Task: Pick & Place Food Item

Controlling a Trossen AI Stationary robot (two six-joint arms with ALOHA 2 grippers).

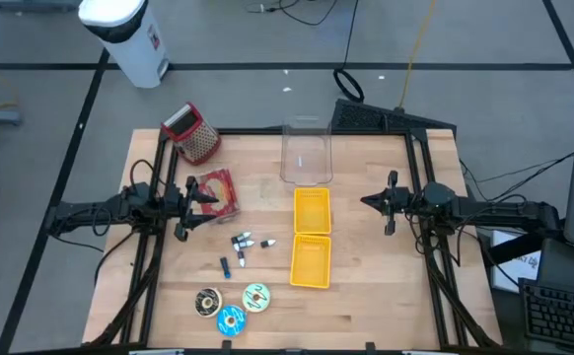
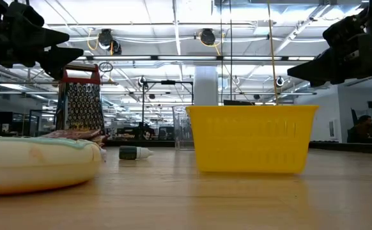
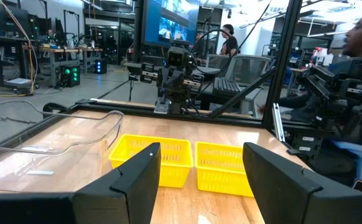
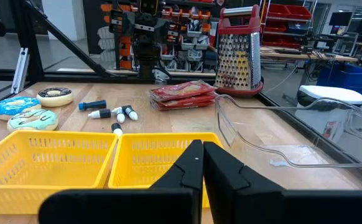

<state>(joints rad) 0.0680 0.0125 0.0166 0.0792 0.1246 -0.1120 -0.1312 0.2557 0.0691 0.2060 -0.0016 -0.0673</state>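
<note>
Arms wait at the two sides of the wooden table (image 1: 366, 286), both lifted above the surface and pointing level toward the middle. The left gripper (image 1: 190, 205) has its fingers spread apart and holds nothing; it hangs just beside the red packet of food (image 1: 218, 194), without touching it as far as the high view shows. The right gripper (image 1: 378, 201) has its fingers pressed together on nothing (in the right wrist view the two dark fingers (image 4: 221, 168) meet with no gap).

Two yellow baskets (image 1: 312, 237) stand end to end in the middle of the table, between the two grippers, and both look unfilled. A clear plastic container (image 1: 306, 153) stands just beyond them, near the far edge. The box grater (image 1: 192, 133), with a red top, stands at the far left corner.

Several small bottles (image 1: 242, 247) lie scattered between the packet and the baskets. Three donuts (image 1: 232, 306) lie together near the front edge: one with dark icing, one blue, one pale green. A white bin (image 1: 129, 35) stands on the floor beyond the table.
</note>
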